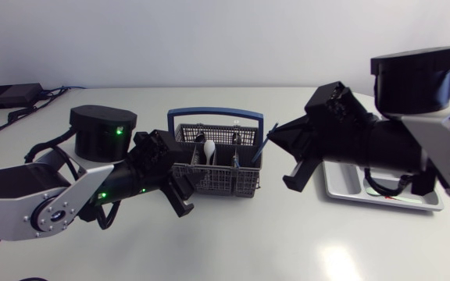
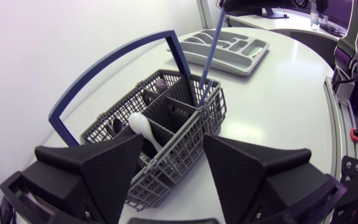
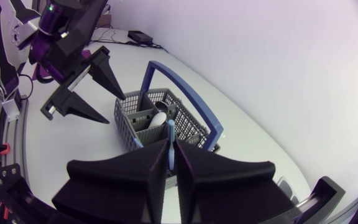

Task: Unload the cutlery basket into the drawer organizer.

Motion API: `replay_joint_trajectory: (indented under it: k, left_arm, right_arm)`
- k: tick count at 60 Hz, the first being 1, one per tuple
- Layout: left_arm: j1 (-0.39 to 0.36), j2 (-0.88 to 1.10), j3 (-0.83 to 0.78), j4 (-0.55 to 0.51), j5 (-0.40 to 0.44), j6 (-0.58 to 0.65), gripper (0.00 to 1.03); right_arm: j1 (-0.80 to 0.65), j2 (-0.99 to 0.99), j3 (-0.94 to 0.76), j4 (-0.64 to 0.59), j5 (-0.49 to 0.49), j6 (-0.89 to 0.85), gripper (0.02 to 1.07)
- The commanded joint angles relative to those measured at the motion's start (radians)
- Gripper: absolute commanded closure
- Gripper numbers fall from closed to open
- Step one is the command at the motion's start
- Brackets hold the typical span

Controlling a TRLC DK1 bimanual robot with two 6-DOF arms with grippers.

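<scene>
My right gripper (image 3: pixel 171 155) pinches a blue handle (image 3: pixel 170 134) standing in the basket (image 1: pixel 217 168) (lower end inside). My left gripper (image 2: pixel 173 143) gapes wide at the basket's end.

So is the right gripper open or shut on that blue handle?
Shut: in the right wrist view both fingers of the right gripper press the blue handle from two sides.

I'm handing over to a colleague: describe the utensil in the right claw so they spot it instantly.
Find the grey cutlery basket with the blue hoop handle at mid-table. At its end nearest the drawer organizer, a slim blue utensil handle stands up into the right claw. Its neighbour, the spoon, is white.
</scene>
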Motion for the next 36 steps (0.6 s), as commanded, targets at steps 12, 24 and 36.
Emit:
replay_joint_trajectory:
  k: [12, 24, 36]
  left_arm:
    - [-0.030, 0.032, 0.009, 0.019, -0.017, 0.024, 0.34]
    - [-0.052, 0.052, 0.038, 0.025, -0.039, 0.028, 0.34]
    - [-0.073, 0.078, 0.056, 0.035, -0.059, 0.035, 0.32]
  right_arm:
    - [-0.119, -0.122, 0.155, -0.316, -0.048, 0.076, 0.95]
    - [-0.332, -0.094, 0.214, -0.470, -0.076, 0.045, 0.95]
    - [-0.571, 0.061, 0.260, -0.539, -0.148, -0.002, 0.96]
